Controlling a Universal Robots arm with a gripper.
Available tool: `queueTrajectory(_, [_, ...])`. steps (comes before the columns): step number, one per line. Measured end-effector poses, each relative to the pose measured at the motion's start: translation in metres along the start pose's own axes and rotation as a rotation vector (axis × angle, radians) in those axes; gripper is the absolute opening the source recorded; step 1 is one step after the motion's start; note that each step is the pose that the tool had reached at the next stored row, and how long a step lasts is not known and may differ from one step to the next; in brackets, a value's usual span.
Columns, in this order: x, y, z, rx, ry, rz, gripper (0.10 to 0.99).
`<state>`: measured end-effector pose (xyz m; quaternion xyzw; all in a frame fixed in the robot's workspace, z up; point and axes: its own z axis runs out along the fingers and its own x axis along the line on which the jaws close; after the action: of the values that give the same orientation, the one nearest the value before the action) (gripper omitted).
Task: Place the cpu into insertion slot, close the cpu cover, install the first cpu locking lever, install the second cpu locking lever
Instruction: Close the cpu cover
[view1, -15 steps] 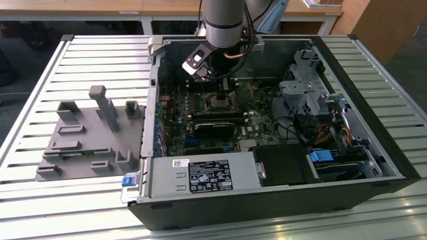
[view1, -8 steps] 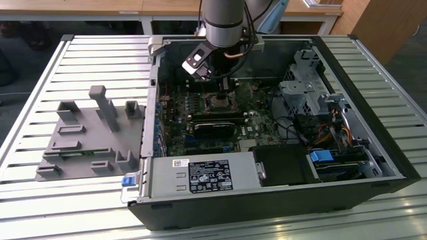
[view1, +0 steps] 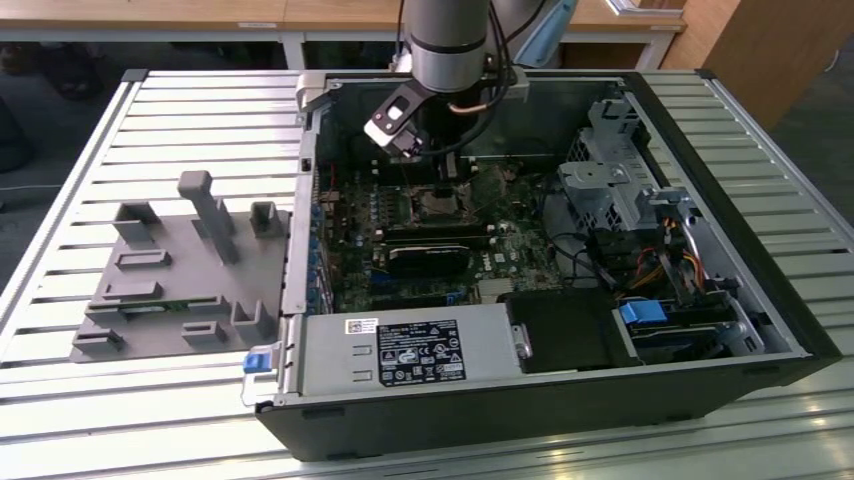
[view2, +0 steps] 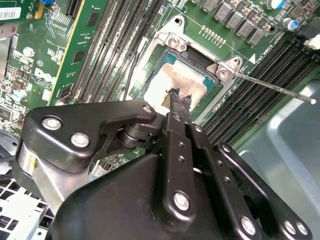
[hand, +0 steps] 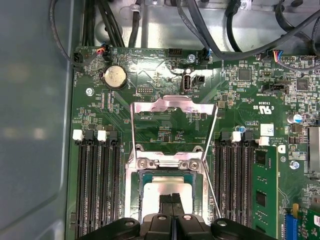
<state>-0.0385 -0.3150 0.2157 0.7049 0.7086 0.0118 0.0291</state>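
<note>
Found gripper (view2: 179, 97) closed, tips together touching the cpu (view2: 164, 80) seated flat in the insertion slot (view2: 175, 41), cpu cover (hand: 172, 104) standing open; judged light, stiff, fragile, best taken by opposite edges.

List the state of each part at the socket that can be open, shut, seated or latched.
cpu: seated flat in the slot.
insertion slot: filled, uncovered.
cpu cover: open, swung up off the slot.
locking lever: unlatched, angled away from the slot.
gripper: shut, fingertips right over the cpu; contact cannot be told.
</note>
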Motion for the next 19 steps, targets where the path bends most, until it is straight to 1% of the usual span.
queueTrajectory(19, [-0.0001,0.0004,-0.0057,0.000,-0.0004,0.000,0.106])
